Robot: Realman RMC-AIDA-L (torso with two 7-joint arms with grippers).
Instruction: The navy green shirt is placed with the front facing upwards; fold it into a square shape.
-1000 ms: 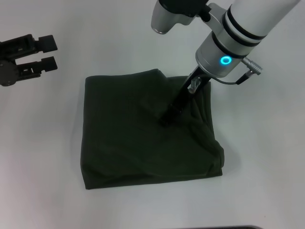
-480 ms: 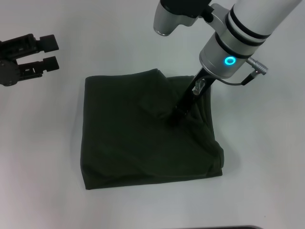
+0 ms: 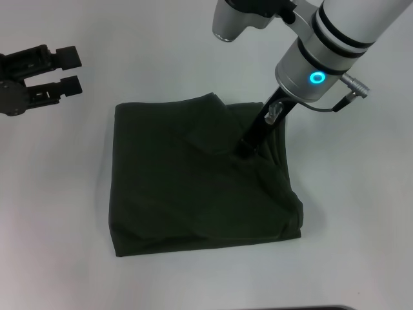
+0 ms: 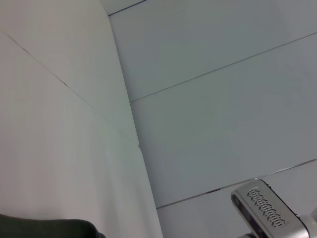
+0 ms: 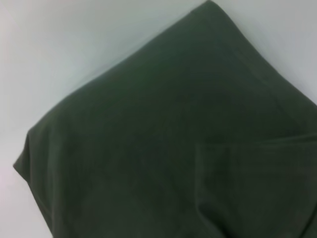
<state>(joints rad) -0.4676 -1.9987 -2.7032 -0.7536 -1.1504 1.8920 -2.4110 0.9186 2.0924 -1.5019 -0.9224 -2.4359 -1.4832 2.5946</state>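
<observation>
Navy green shirt [image 3: 187,184]: one, folded, centre of the head frame. Pincers: two, namely the left pincer [image 3: 68,68] at upper left and the right pincer [image 3: 244,150] just right of centre. Worktop [image 3: 361,213]: one, white.

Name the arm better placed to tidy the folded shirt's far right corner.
Right. The right gripper sits on the navy green shirt by that corner; the left gripper hangs off the cloth, far left.

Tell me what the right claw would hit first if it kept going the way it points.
The right claw points down at the folded shirt, its tip seemingly already on the cloth, so the shirt comes first.
</observation>
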